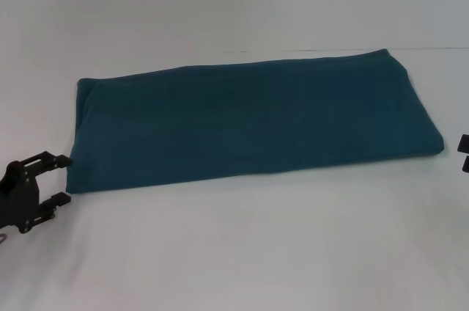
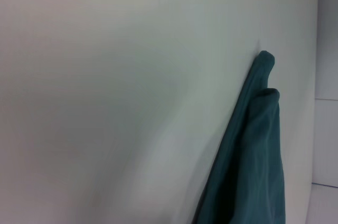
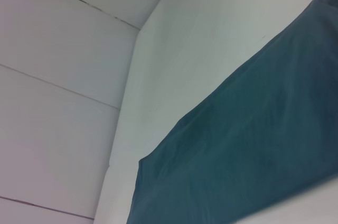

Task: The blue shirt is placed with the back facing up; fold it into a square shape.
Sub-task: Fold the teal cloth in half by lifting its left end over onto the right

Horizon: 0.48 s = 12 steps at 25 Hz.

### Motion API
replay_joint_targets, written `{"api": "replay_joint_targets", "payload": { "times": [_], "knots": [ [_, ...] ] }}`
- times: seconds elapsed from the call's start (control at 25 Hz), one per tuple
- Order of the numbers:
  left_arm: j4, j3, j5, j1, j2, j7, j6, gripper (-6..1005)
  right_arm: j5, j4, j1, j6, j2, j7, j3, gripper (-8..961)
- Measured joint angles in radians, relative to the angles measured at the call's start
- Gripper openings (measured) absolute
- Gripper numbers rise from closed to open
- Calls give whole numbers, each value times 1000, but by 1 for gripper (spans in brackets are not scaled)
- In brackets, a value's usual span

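Teal-blue shirt (image 1: 249,124) is lying as a long folded band on the white worktop (image 1: 242,252); left claw (image 1: 61,179) is gaping empty beside its corner; right claw (image 1: 464,153) unclear.

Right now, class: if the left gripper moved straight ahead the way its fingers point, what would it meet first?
The left gripper is open and points at the near left end of the blue shirt. It would probably meet that edge first, though its height above the table is unclear.
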State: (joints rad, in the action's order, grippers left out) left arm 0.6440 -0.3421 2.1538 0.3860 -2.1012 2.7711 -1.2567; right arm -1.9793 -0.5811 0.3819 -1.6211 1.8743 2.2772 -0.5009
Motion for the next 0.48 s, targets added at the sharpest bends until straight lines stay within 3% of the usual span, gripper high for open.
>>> {"api": "replay_joint_targets", "payload": {
  "times": [0.48],
  "knots": [
    [-26,-2,10,11,2,2,35,704,-3,11,-1,1,-3,-4,24,735]
  ]
}}
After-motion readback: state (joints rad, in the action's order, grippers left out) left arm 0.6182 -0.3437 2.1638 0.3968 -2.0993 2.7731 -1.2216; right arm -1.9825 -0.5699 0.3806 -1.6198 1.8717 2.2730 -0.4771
